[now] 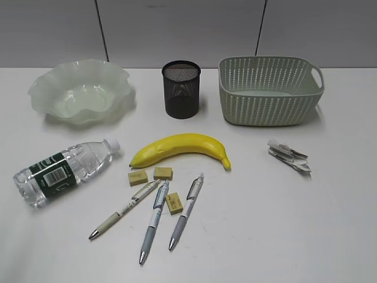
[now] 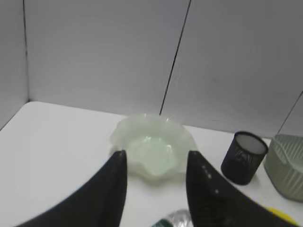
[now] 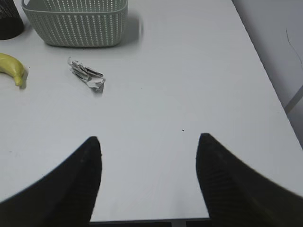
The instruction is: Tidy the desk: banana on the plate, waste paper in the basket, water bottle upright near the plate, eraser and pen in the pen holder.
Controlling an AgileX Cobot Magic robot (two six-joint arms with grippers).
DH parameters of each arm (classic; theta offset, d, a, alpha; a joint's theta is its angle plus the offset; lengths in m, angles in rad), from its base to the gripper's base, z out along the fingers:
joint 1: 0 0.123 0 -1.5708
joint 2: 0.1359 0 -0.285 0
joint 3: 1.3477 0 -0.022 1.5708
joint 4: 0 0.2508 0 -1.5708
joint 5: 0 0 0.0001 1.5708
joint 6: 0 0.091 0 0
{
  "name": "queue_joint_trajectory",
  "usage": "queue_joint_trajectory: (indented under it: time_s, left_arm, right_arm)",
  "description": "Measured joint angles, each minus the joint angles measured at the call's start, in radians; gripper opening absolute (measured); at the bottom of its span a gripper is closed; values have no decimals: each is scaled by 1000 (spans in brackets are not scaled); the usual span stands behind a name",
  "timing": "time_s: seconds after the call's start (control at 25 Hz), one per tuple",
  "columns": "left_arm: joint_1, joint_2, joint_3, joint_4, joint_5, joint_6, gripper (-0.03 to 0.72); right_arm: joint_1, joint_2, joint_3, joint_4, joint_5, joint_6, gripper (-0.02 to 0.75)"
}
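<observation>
Nothing is tidied yet, and both grippers hang empty: the left gripper (image 2: 156, 189) with jaws partly apart, the right gripper (image 3: 149, 179) spread wider. A sensible first step is the waste paper (image 3: 86, 76), lying ahead and left of the right gripper, just short of the basket (image 3: 75, 23); pinch the wad across its middle and release it well inside the rim. The plate (image 2: 152, 150) sits straight ahead of the left gripper, the banana (image 1: 179, 148) nearer. The desk (image 3: 189, 85) is plain white, backed by grey wall panels.
</observation>
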Motion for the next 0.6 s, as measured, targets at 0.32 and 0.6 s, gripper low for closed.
queue_joint_trajectory:
  time_s: [0.32, 0.6]
  left_arm:
    - [-73, 384, -28, -5, -422, 35, 314]
    - [-305, 762, -103, 297, -609, 59, 314]
  right_arm:
    - [0, 0, 0, 0, 0, 0, 500]
    - [0, 0, 0, 0, 0, 0, 500]
